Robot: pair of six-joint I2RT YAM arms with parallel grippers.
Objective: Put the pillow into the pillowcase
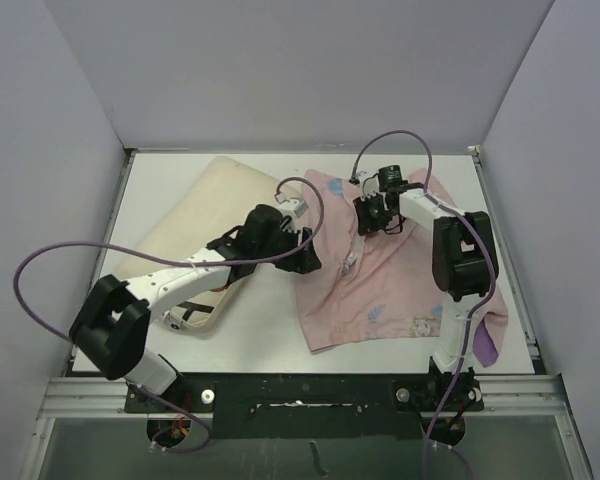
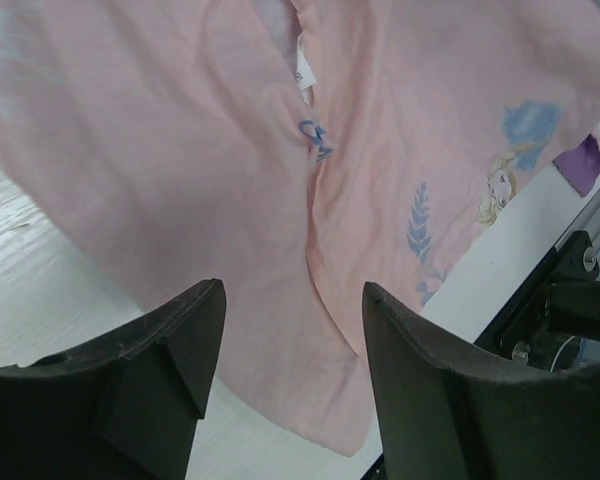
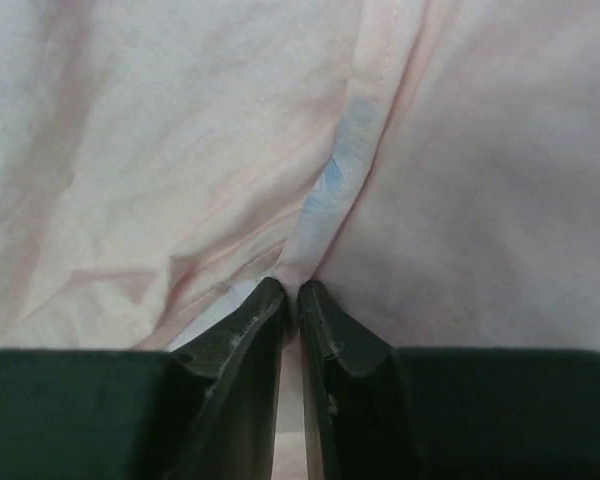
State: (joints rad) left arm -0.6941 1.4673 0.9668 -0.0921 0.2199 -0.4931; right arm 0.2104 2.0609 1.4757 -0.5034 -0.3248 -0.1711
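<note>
The pillowcase [image 1: 385,285] lies crumpled on the right half of the table, pale pink reverse up, with faint Elsa print and a purple corner [image 1: 487,345] at the near right. The cream pillow [image 1: 202,210] lies at the back left, partly under my left arm. My left gripper [image 1: 306,258] is open and empty at the pillowcase's left edge; in the left wrist view it [image 2: 292,292] hovers over the pink fabric [image 2: 180,150]. My right gripper [image 1: 369,221] is shut on a fold of the pillowcase near its far edge; in the right wrist view it [image 3: 292,290] pinches a seam of fabric [image 3: 160,150].
Grey enclosure walls stand at the left, back and right of the white table [image 1: 270,335]. A metal rail [image 1: 300,385] runs along the near edge. Purple cables loop above both arms.
</note>
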